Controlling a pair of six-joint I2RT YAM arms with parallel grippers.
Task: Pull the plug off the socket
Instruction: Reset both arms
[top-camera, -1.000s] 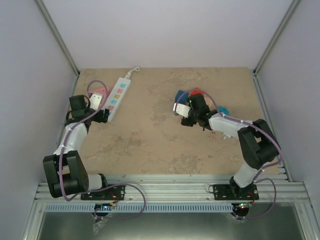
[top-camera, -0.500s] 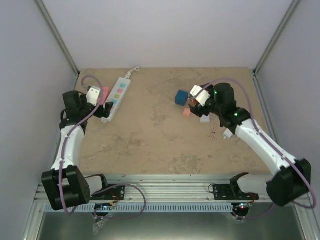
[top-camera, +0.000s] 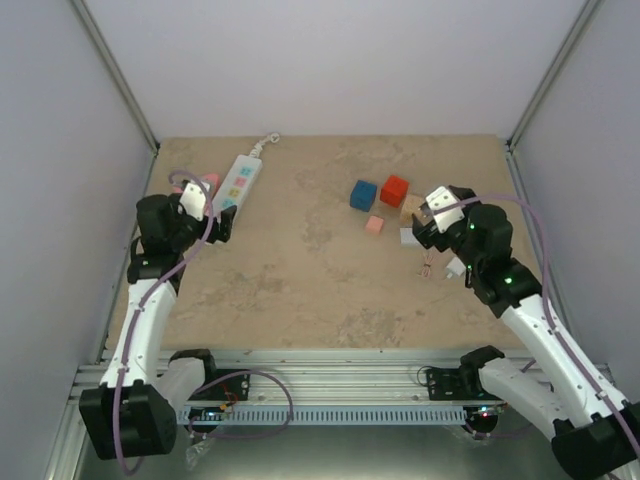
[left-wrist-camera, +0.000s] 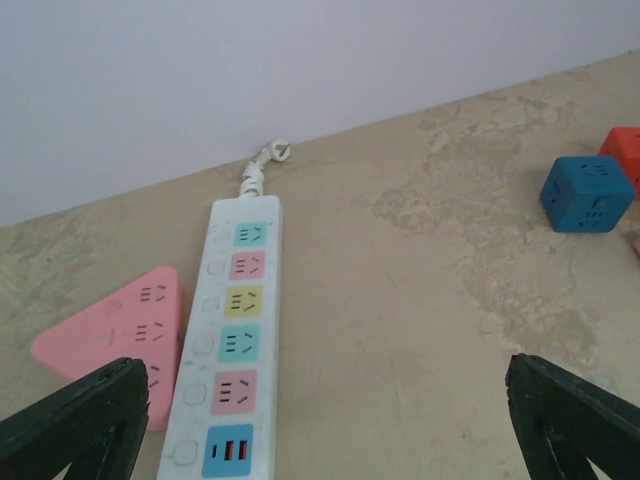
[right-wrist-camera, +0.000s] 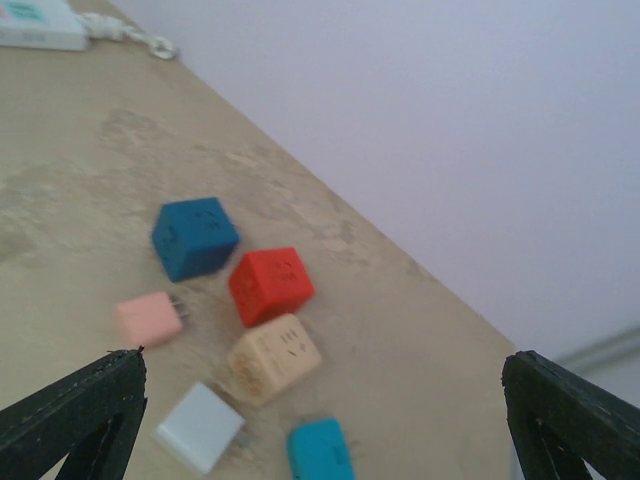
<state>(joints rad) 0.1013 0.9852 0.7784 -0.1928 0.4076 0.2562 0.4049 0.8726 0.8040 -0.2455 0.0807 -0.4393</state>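
The socket (top-camera: 238, 185) is a long white power strip with pastel outlets, lying at the back left; in the left wrist view the socket (left-wrist-camera: 232, 350) shows every outlet bare. No plug shows in it. My left gripper (top-camera: 218, 224) hangs just near of the strip's near end, open and empty; its black fingertips (left-wrist-camera: 75, 420) frame the bottom corners. My right gripper (top-camera: 428, 228) is open and empty too, held above and to the near right of a group of loose cubes. Only its fingertips (right-wrist-camera: 75, 415) show in the right wrist view.
A pink triangular block (left-wrist-camera: 120, 335) lies against the strip's left side. To the right lie a blue cube (right-wrist-camera: 193, 237), a red cube (right-wrist-camera: 270, 285), a beige cube (right-wrist-camera: 272, 358), a small pink adapter with prongs (right-wrist-camera: 148, 318), a white block (right-wrist-camera: 198, 427) and a teal block (right-wrist-camera: 320, 450). Grey walls enclose the table (top-camera: 300, 280).
Both arms have risen. The left gripper came off the strip's near end; the right one left the cubes, uncovering the red and beige ones. Both stayed open.
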